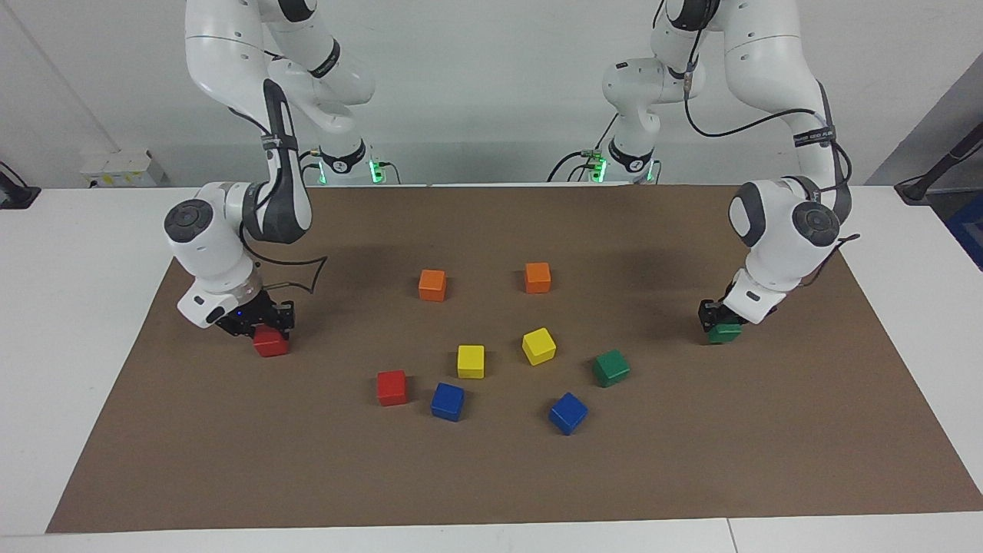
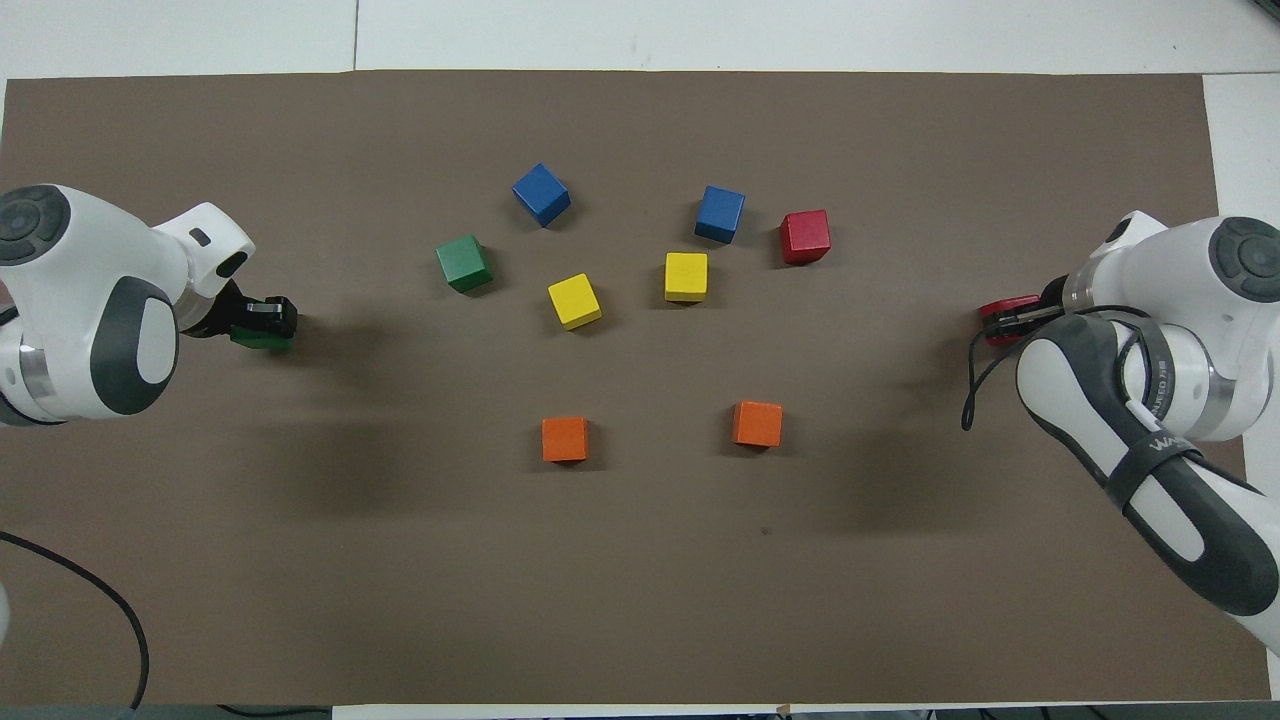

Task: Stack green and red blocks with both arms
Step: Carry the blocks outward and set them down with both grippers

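Left end effector [image 1: 723, 326]: clenched on green cube [image 1: 725, 333], low over brown mat [image 1: 491, 476]. Right end effector [image 1: 263, 326]: clenched on red cube [image 1: 271, 343]. Loose green cube [image 1: 611, 368], loose red cube [image 1: 392, 387]: toward centre from each. Advice: lift clear, centre squarely above partner, lower gently.

I see a plain white wall [image 1: 491, 69] rising at the robots' end of the white table [image 1: 69, 322]. A brown sheet [image 1: 491, 476] covers most of the tabletop, leaving white margins at both ends, outward of where the jaws stand. A seam [image 2: 356, 35] splits the bare white strip. A white power strip [image 1: 123, 167] sits by the wall, and a black cable [image 2: 90, 590] curls over the sheet. The light is even, with soft shadows.
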You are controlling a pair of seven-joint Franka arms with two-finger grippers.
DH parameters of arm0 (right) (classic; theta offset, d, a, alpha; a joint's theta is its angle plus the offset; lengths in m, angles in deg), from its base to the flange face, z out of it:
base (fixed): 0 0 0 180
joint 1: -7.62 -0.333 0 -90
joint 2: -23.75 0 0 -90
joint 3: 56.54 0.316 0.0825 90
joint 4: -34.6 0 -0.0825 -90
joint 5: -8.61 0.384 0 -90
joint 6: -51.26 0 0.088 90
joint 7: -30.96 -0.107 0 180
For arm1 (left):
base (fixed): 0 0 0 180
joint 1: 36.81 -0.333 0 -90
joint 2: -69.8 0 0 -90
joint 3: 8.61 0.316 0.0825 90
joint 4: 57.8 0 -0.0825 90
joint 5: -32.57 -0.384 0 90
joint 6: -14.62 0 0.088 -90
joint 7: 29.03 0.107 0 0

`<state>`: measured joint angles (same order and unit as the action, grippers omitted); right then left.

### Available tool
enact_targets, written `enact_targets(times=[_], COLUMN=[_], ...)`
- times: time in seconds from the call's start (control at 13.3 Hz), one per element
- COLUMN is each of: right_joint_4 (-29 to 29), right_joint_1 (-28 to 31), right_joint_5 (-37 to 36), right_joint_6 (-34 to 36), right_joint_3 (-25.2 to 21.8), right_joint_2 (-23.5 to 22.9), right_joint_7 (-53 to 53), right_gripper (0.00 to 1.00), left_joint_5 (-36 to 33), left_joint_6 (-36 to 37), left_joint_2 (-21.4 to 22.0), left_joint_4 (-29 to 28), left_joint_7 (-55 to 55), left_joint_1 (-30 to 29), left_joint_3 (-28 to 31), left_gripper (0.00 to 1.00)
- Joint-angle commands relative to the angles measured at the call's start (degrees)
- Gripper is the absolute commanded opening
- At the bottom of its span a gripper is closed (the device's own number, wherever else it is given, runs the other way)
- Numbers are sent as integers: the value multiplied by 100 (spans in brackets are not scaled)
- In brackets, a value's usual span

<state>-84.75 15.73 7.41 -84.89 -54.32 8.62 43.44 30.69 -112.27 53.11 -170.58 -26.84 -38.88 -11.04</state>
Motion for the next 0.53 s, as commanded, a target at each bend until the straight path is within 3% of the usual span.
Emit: enact_targets(times=[0.0,0.38,0.45], right_joint_4=[-45,428,647], right_joint_1=[77,15,-11], right_joint_5=[33,33,33], right_joint_6=[-87,377,571], right_joint_3=[50,59,68], right_joint_2=[10,71,80], right_joint_7=[62,-132,-202], right_gripper=[99,100,100], left_joint_5=[91,91,91], left_joint_6=[-151,-309,-345], left_joint_2=[61,78,78], left_joint_4=[-130,-270,-297], left_joint_7=[159,150,150], left_joint_1=[-83,-92,-92], left_joint_3=[-39,-39,-39], left_gripper=[0,0,15])
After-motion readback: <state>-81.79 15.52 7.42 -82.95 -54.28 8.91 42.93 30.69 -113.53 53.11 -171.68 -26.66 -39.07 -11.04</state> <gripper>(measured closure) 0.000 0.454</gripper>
